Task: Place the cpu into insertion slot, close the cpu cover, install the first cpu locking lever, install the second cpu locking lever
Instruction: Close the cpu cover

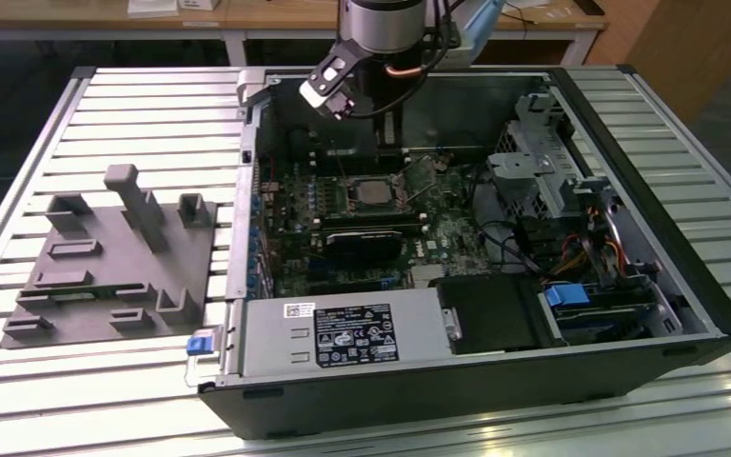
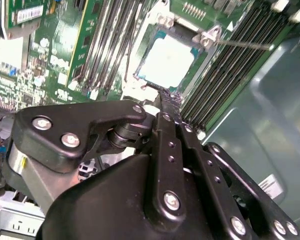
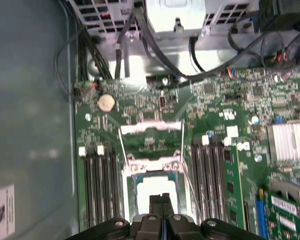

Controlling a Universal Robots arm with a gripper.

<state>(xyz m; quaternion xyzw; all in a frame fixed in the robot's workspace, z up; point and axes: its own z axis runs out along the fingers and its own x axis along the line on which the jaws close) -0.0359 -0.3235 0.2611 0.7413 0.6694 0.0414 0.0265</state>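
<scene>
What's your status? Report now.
Fingers shut, empty, over the chip. Chip seated in socket; cover open. Nothing blocking the socket.

Slatted table (image 1: 149, 105) carries computer case (image 1: 493, 386) (open) and grey fixture (image 1: 106, 271).

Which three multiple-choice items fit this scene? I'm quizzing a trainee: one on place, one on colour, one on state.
1. The gripper is at: A the cpu; B a keyboard; C a mug
2. The board is: A red; B green; C blue
3. The cover is: A open; B shut over the cpu; C bent double
Answers: A, its tips hang by the cpu, which sits in the slot; B, green shows around the slot; A, the cover lies off the cpu, whose top is bare.
</scene>
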